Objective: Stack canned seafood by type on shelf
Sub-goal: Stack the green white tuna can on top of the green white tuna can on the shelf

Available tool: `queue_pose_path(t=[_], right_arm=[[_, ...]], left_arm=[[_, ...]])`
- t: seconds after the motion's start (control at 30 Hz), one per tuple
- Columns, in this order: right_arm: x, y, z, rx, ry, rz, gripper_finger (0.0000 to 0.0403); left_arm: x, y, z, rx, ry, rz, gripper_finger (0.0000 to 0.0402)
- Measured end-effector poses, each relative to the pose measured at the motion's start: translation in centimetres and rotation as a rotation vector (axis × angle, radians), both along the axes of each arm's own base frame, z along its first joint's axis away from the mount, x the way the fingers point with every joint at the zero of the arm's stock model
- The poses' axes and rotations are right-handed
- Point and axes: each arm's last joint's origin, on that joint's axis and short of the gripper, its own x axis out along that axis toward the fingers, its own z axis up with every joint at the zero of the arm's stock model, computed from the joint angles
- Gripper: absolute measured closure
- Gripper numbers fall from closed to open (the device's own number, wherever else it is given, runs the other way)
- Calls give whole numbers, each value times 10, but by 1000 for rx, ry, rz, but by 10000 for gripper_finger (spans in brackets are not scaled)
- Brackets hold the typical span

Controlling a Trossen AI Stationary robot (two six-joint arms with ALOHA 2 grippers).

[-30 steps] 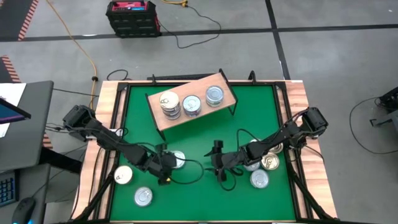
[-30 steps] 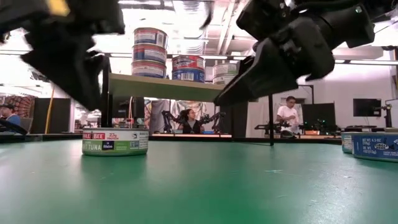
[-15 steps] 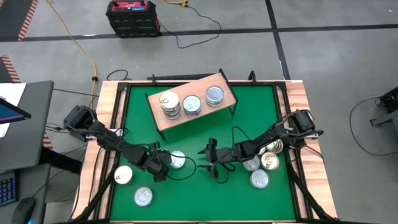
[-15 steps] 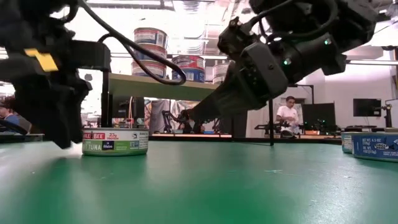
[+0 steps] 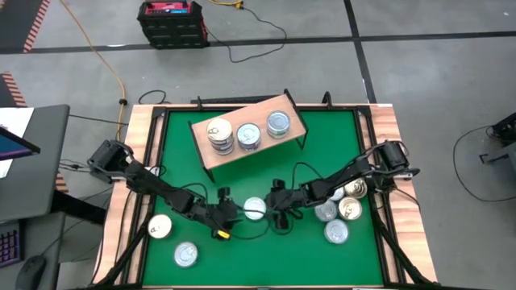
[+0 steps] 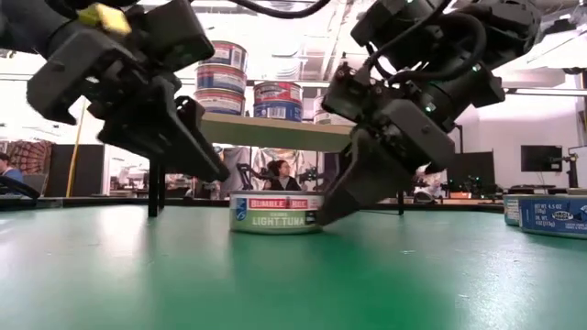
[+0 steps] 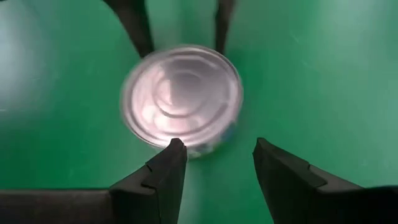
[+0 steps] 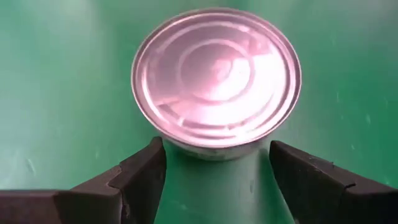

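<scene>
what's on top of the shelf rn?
On the shelf: three stacks of cans in a row. The low view shows the tallest stack three high; the middle stack at least two. The third is partly hidden by the right arm.

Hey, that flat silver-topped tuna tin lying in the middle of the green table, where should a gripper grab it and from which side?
Grip the flat silver-lidded tuna tin across its round side wall, coming down from above. It sits flat with the lid up, too low for a level approach. The right gripper already faces it with fingers open less wide than the tin; the left gripper is open on its other side.
</scene>
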Motion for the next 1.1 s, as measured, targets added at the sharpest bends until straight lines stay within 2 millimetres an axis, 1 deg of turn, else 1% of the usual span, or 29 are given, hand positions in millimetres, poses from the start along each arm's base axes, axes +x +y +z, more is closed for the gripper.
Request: queue_pose_path(t=[0.1, 0.2, 0.33, 0.5, 0.63, 0.8, 0.93, 1.1], right_arm=[[-5, 0, -1, -6, 60, -7, 92], [-6, 0, 0, -5, 66, -9, 92], [-1, 0, 2, 3, 11, -4, 92], [4, 1, 8, 16, -79, 3, 92], [6, 2, 10, 17, -108, 7, 92], [6, 2, 10, 16, -116, 8, 92], [2, 3, 15, 4, -87, 20, 92], [-7, 1, 19, 13, 2, -8, 92]], left_arm=[[-1, -1, -1, -22, 41, -51, 221], [-1, 1, -2, -57, 61, -23, 221], [1, 9, -5, -67, 88, 32, 221], [5, 19, -5, -62, 77, 73, 221], [7, 23, -5, -59, 86, 62, 221], [7, 25, -5, -69, 96, 43, 221], [4, 24, -7, -134, 153, 25, 221], [-1, 26, -12, -180, 218, 97, 221]])
